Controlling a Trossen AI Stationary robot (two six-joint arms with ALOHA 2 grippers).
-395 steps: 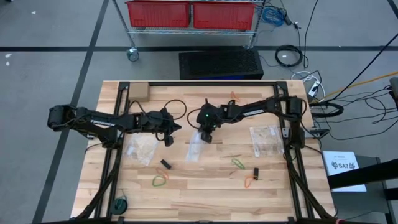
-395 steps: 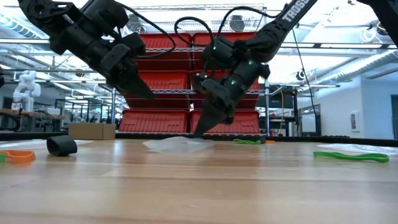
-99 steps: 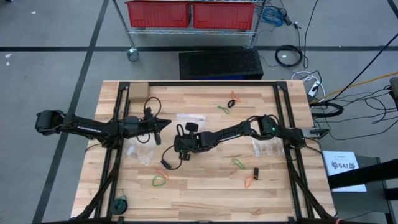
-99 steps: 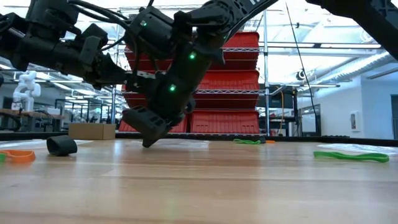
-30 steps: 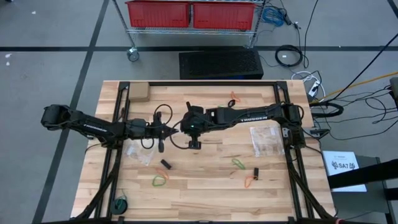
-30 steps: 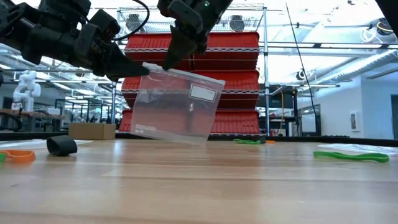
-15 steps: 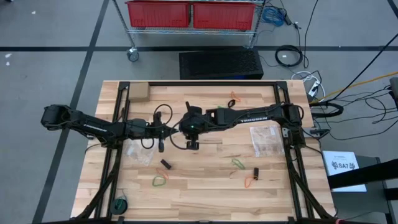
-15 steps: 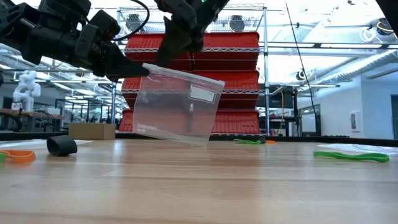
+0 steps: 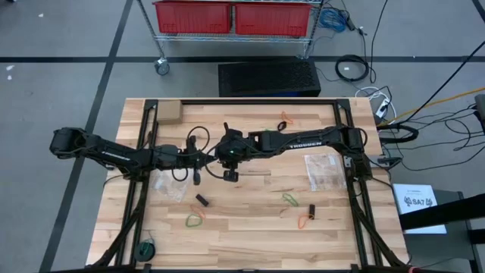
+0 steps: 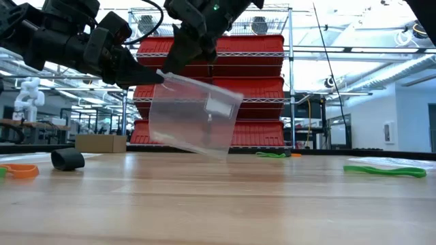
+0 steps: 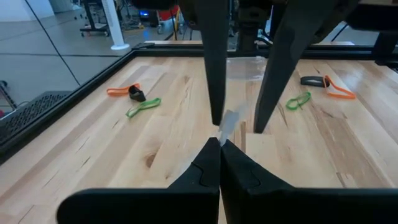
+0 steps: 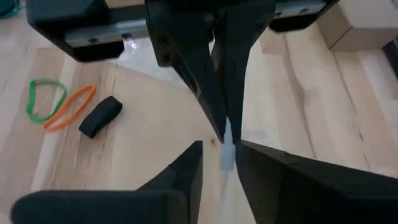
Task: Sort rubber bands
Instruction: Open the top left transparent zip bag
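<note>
While level, left hand [image 10: 146,76] pinching bag [image 10: 194,116].

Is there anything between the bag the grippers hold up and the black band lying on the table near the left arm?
Nothing visible. The clear bag hangs above the table, pinched by the left gripper and with the right gripper at its top edge. The black band lies with bare wood between it and the bag.

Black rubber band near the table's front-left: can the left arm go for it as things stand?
Probably not yet. The left gripper is shut on the clear zip bag held in the air. The black rubber band lies uncovered on the table.
</note>
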